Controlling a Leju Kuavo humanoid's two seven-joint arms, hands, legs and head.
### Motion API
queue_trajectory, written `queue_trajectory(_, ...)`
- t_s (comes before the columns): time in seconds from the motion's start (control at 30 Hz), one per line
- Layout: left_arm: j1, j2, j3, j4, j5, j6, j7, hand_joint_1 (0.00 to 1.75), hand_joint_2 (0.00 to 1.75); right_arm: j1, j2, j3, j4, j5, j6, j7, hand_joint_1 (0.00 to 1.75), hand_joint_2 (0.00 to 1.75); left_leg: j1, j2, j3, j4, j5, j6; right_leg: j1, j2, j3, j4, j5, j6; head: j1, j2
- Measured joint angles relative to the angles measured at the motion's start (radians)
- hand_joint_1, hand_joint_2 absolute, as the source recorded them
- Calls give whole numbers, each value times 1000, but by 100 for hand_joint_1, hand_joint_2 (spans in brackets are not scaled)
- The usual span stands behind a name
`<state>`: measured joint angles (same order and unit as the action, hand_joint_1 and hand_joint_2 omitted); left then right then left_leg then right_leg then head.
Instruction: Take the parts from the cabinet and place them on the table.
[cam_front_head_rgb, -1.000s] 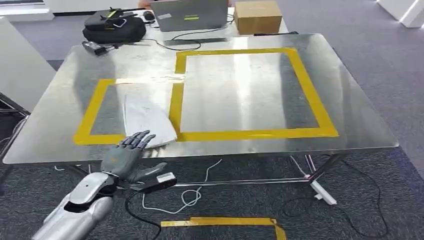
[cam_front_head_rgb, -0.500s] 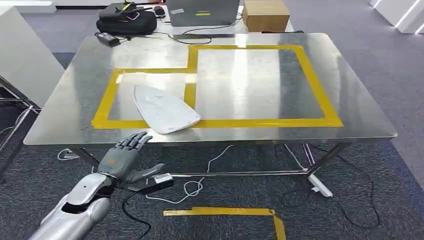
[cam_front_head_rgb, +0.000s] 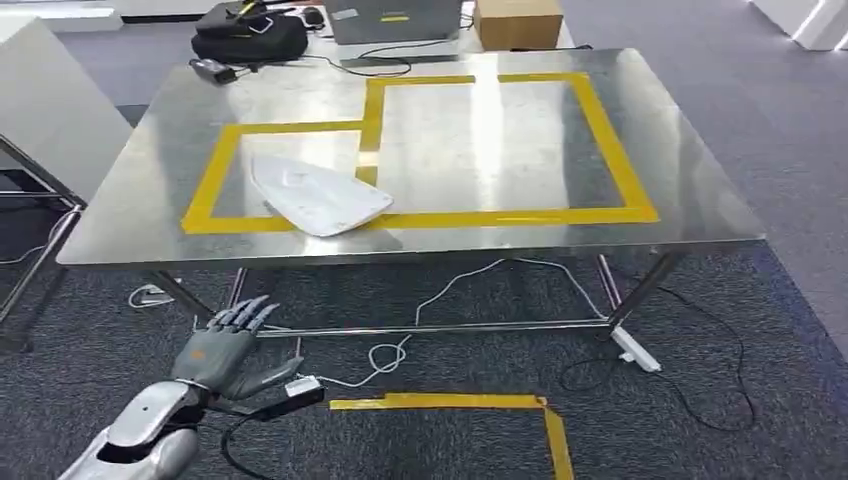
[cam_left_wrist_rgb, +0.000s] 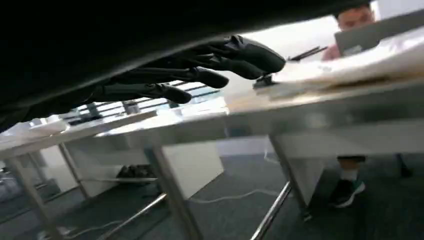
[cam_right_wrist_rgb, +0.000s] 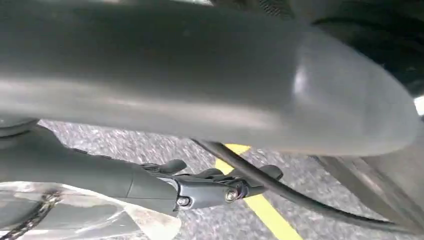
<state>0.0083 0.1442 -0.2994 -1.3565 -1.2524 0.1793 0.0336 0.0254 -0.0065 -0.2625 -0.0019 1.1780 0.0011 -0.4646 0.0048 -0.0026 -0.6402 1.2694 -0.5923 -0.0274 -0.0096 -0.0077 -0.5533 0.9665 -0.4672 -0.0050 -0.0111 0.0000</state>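
The white part (cam_front_head_rgb: 320, 195) lies on the bench (cam_front_head_rgb: 150, 220), so the left hand (cam_front_head_rgb: 222, 348) hangs empty, fingers (cam_front_head_rgb: 243, 318) spread.

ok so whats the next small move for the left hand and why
Probably keep drawing the left hand back from the table and turn toward the cabinet for another part. The white part already lies flat on the steel top, overlapping the yellow tape outline, and the hand holds nothing, its fingers spread, below the table's near edge.
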Motion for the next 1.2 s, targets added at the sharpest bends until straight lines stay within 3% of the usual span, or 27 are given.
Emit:
queue_trajectory(0.07, 18, 5, 9, 0, 3, 3, -2, 0, 0, 1, 0, -2, 0, 0, -1, 0, 0, 0, 1, 0, 101, -145, 69, 5, 0, -2, -26, 12, 11, 6, 0, 0)
queue_trajectory(0.1, 20, 6, 13, 0, 5, 3, -2, 0, 0, 0, 0, -3, 0, 0, -2, 0, 0, 0, 1, 0, 162, -232, 74, 10, 0, -3, -32, 18, 15, 10, -1, 0)
queue_trajectory(0.13, 20, 7, 15, 0, 5, 3, -2, 0, 0, 0, 0, -6, 0, 0, -3, 0, 0, 0, -4, 0, 200, -296, 53, 17, 6, -4, -40, 23, 18, 15, -1, 0)
queue_trajectory(0.23, 43, 8, 26, 0, 27, 4, 6, 0, 0, 1, 0, -11, 0, 0, -4, 0, 0, 0, -9, 0, 194, -310, 54, 33, 1, -6, -44, 20, 43, 34, 1, 0)
queue_trajectory(0.27, 67, 8, 37, 2, 49, 6, 14, 0, 0, 6, -1, -13, 1, 0, -5, -1, 0, 0, -8, 2, 185, -318, 69, 46, 3, -5, -47, 17, 52, 45, 0, 0)
queue_trajectory(0.3, 82, 5, 44, 5, 69, 12, 20, 0, 0, 9, -5, -17, 2, -1, -8, -1, 0, 0, -4, 9, 176, -320, 81, 54, 0, 0, -53, 29, 24, 48, -1, 0)
queue_trajectory(0.33, 101, 1, 56, 9, 90, 19, 25, 0, 0, 12, -5, -21, 2, -1, -8, -1, 0, 0, -3, 9, 162, -320, 89, 64, -1, 1, -73, 66, -37, 51, 4, 0)
queue_trajectory(0.4, 146, -13, 89, 21, 126, 28, 33, 0, 0, 16, -8, -28, 2, -3, -11, -3, 0, 0, -6, 11, 133, -319, 111, 70, -1, 3, -111, 219, -166, 55, 6, 0)
queue_trajectory(0.43, 163, -20, 105, 30, 138, 31, 36, 0, 0, 17, -10, -31, 2, -3, -11, -4, 0, 0, -7, 11, 119, -317, 121, 71, -1, 3, -121, 281, -192, 57, 6, 0)
queue_trajectory(0.47, 181, -31, 125, 44, 151, 34, 35, 0, 0, 18, -13, -35, 2, -4, -11, -5, 0, 0, -9, 12, 102, -315, 133, 70, -1, 3, -119, 324, -185, 58, 6, 0)
queue_trajectory(0.5, 198, -44, 146, 59, 161, 35, 31, 0, 0, 20, -15, -39, 2, -6, -11, -6, 0, 0, -10, 11, 85, -311, 144, 69, -1, 3, -100, 328, -147, 57, 6, 0)
queue_trajectory(0.57, 230, -75, 198, 86, 175, 35, 2, 0, 0, 22, -20, -45, 2, -9, -11, -8, 0, 0, -11, 11, 55, -303, 160, 64, -1, 4, -11, 230, -68, 52, 6, 0)
queue_trajectory(0.6, 243, -91, 238, 99, 175, 34, -17, 0, 0, 22, -22, -48, 2, -9, -13, -8, 0, 0, -12, 10, 42, -297, 169, 60, -1, 8, 62, 132, -64, 46, 6, 0)
queue_trajectory(0.63, 252, -108, 269, 106, 174, 33, -32, 0, 0, 21, -22, -51, 2, -11, -13, -8, 0, 0, -16, 10, 37, -290, 173, 56, 2, 13, 133, 44, -91, 42, 7, 0)
queue_trajectory(0.67, 259, -125, 303, 114, 169, 29, -49, 0, 0, 21, -22, -53, 2, -13, -14, -8, 0, 0, -17, 9, 27, -282, 182, 51, 3, 14, 170, -25, -110, 38, 5, 0)
queue_trajectory(0.73, 271, -167, 393, 135, 137, 4, -90, 0, 0, 22, -22, -59, 2, -18, -18, -8, 0, 0, -17, 9, 13, -280, 203, 43, 6, 15, 150, -30, -118, 33, 5, 0)
queue_trajectory(0.77, 284, -193, 442, 142, 112, -9, -115, 0, 0, 28, -22, -60, 2, -19, -19, -8, 0, 0, -19, 8, 10, -280, 211, 37, 3, 15, 140, -29, -110, 23, 3, 0)
queue_trajectory(0.8, 292, -211, 498, 150, 80, -23, -145, 0, 0, 31, -20, -61, 5, -19, -19, -8, 0, 0, -15, 6, 4, -274, 194, 28, -1, 10, 131, -30, -100, 12, 5, 0)
queue_trajectory(0.83, 299, -239, 551, 158, 50, -38, -171, 0, 0, 34, -20, -61, 5, -21, -22, -7, 0, 0, -13, 6, -7, -249, 137, 22, -1, 7, 122, -28, -92, 4, 1, 0)
queue_trajectory(0.9, 298, -290, 650, 170, -14, -68, -213, 0, 0, 40, -22, -65, 5, -24, -25, -6, 0, 0, -7, 6, -34, -116, 7, 14, 2, -2, 102, -27, -73, -4, -1, 0)
queue_trajectory(0.93, 294, -314, 712, 177, -57, -85, -241, 0, 0, 40, -22, -67, 5, -27, -27, -6, 0, 0, -5, 6, -45, -39, -31, 12, 4, -5, 89, -25, -63, -4, -2, 0)
queue_trajectory(0.97, 288, -338, 767, 181, -96, -99, -265, 0, 0, 40, -22, -68, 5, -27, -30, -6, 0, 0, -4, 6, -46, 12, -33, 11, 5, -7, 75, -21, -55, -3, -2, 0)
queue_trajectory(1.03, 278, -389, 894, 189, -162, -112, -307, 0, 0, 40, -22, -69, 5, -32, -34, -6, 0, 0, -4, 6, 0, 6, 35, 14, 6, -11, 50, -5, -41, 0, -2, 0)
queue_trajectory(1.1, 276, -422, 971, 193, -174, -113, -317, 0, 0, 40, -21, -69, 5, -35, -35, -6, 0, 0, -5, 6, 108, -134, 88, 24, 7, -9, 23, 12, -30, 5, -2, 0)
queue_trajectory(1.13, 272, -433, 1000, 195, -176, -113, -318, 0, 0, 41, -21, -69, 5, -36, -35, -6, 0, 0, -7, 5, 168, -219, 75, 31, 9, -11, 12, 17, -25, 9, -2, 0)
queue_trajectory(1.17, 269, -444, 1022, 195, -182, -113, -318, 0, 0, 40, -21, -69, 5, -37, -36, -6, 0, 0, -10, 5, 196, -279, 62, 39, 12, -12, 5, 24, -18, 15, -1, 0)
queue_trajectory(1.2, 266, -453, 1044, 198, -189, -114, -316, 0, 0, 39, -21, -69, 5, -37, -37, -7, 0, 0, -13, 5, 190, -284, 60, 40, 11, -14, -3, 24, -7, 23, -1, 0)
